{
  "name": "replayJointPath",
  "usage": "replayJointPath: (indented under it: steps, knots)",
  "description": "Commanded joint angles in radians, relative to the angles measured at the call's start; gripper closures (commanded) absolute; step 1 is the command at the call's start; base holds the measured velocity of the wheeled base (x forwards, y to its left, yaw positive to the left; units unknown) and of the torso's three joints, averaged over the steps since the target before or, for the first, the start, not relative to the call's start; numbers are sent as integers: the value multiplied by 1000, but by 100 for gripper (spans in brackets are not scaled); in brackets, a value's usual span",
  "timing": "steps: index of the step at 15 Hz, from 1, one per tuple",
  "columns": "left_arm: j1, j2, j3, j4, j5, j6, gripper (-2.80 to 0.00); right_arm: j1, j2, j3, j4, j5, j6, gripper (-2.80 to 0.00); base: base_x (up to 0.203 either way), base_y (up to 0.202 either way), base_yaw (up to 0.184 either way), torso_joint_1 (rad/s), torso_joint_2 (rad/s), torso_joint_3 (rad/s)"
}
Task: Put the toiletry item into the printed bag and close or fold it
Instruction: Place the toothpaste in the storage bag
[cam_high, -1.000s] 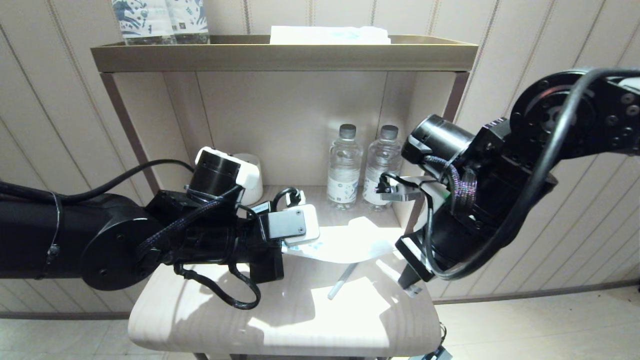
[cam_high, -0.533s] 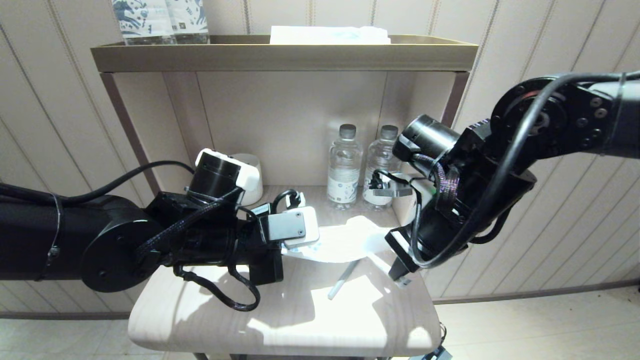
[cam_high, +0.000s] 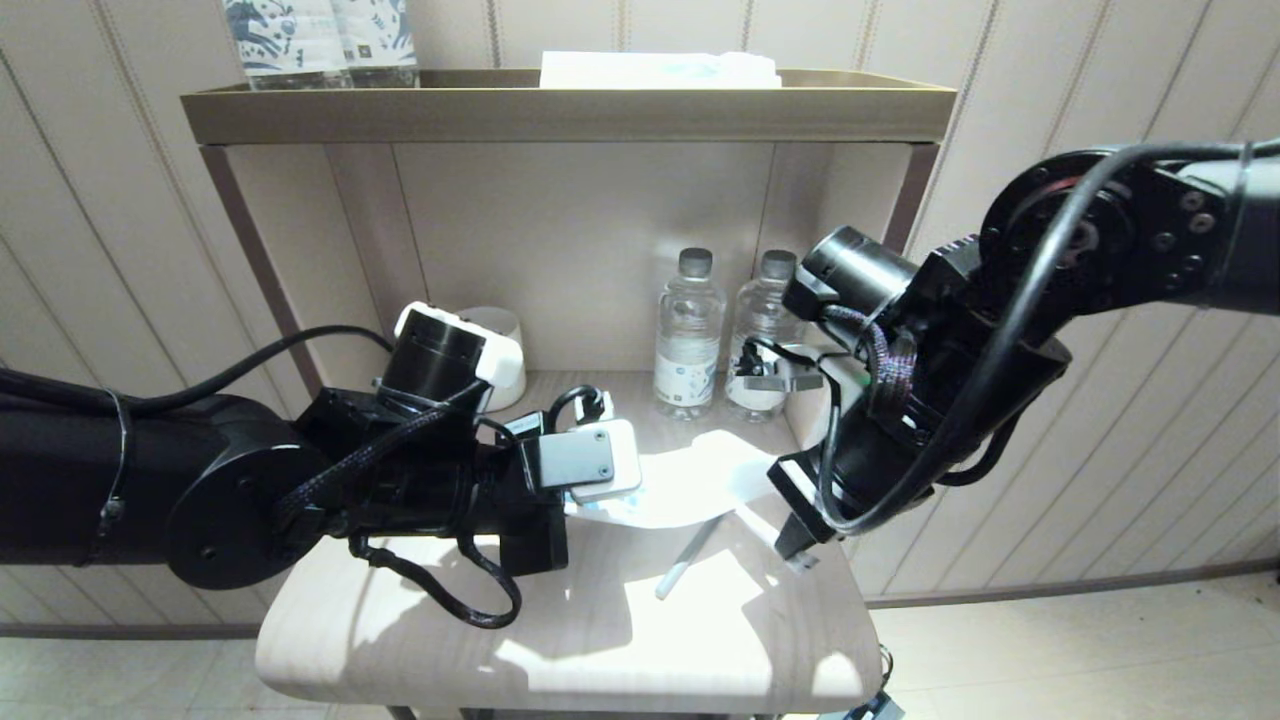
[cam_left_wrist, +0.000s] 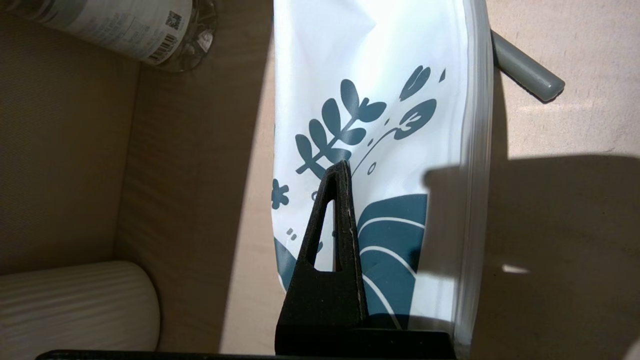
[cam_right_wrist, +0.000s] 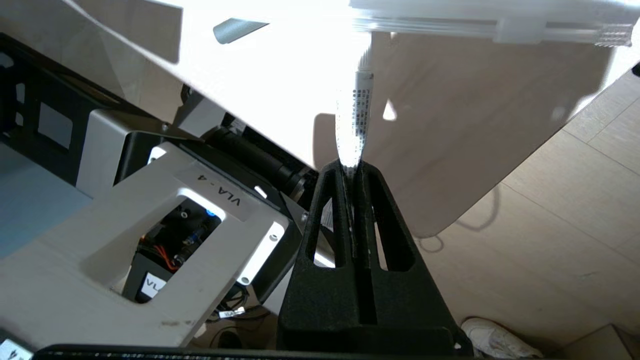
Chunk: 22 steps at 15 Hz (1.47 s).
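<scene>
Right gripper (cam_high: 797, 553) has shifted inward, pinching a small white tube.

Left arm extends horizontally, left end effector (cam_left_wrist: 342, 172) clamped, fingers together. Right arm bends downward from the elbow, right end effector (cam_right_wrist: 354, 167) pinched closed, fingers pointing down.

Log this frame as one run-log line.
left pincer: shut on printed bag | right pincer: shut on small white tube | toiletry item: in right pincer, at bag's edge
</scene>
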Motion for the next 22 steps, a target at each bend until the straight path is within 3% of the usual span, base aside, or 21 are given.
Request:
replayJointPath:
  steps: [1, 22]
  knots:
    - [0, 5, -2, -2, -1, 5, 0, 11, -35, 9, 6, 0, 2, 0, 0, 0, 0, 0, 0, 0]
    - [0, 16, -1, -2, -1, 5, 0, -25, -43, 138, -26, 1, -2, 0, 0, 0, 0, 0, 0, 0]
